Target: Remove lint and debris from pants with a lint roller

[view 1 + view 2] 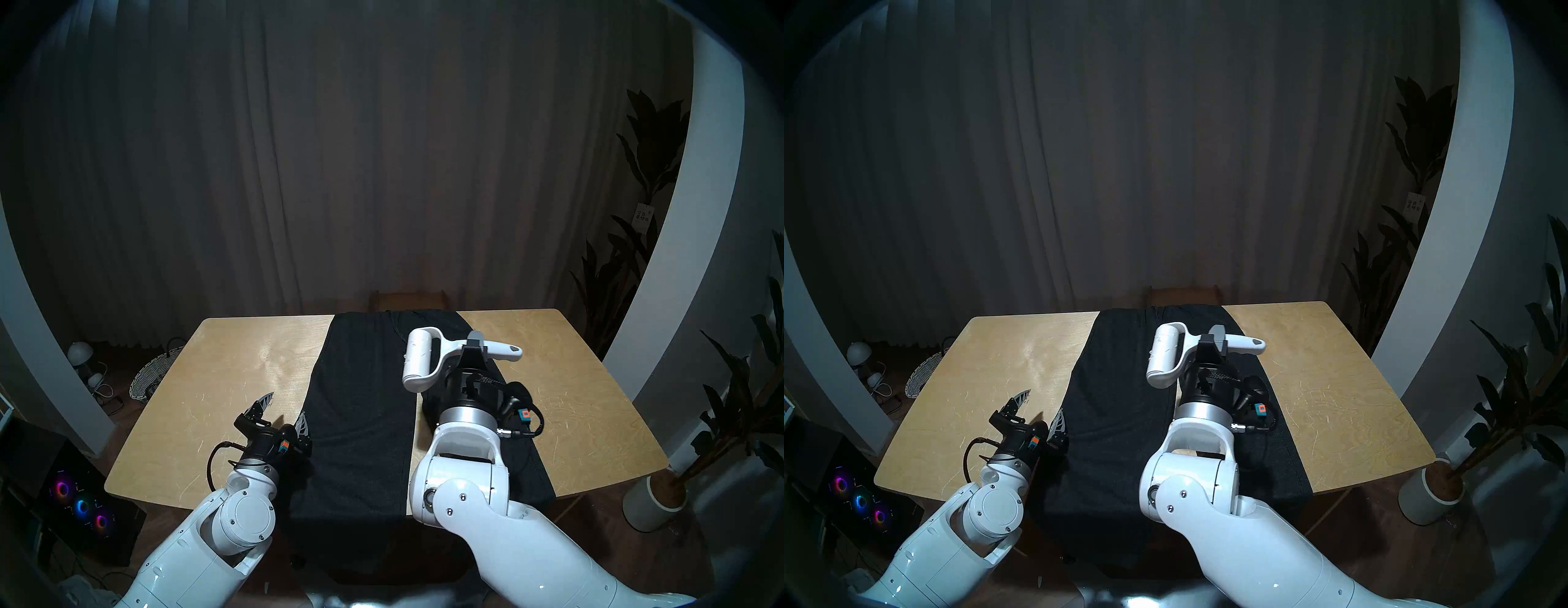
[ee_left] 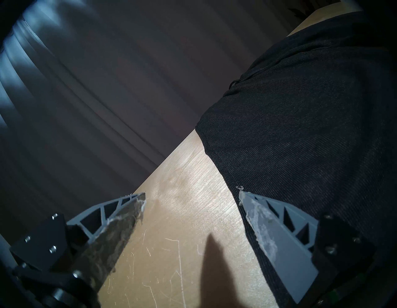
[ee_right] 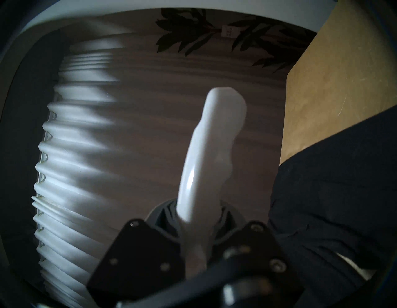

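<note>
The charcoal pants [image 1: 360, 403] lie lengthwise down the middle of the wooden table [image 1: 564, 403], waist at the far edge, legs hanging over the near edge. My right gripper [image 1: 475, 346] is shut on the handle of the white lint roller [image 1: 418, 354] and holds it in the air over the upper right part of the pants [image 1: 1119, 403]. A few small flecks stick to the roll [image 1: 1166, 352]. The handle [image 3: 214, 150] stands in the middle of the right wrist view. My left gripper [image 1: 286, 409] is open and empty, low over the table at the pants' left edge [image 2: 311, 129]. I see no lint on the cloth.
A woven basket [image 1: 152, 378] and a small lamp stand on the floor at the left. A potted plant [image 1: 653, 501] stands at the right. A wooden chair [image 1: 407, 299] sits behind the table. A computer with coloured fans [image 1: 80, 505] is near left. Curtains hang behind.
</note>
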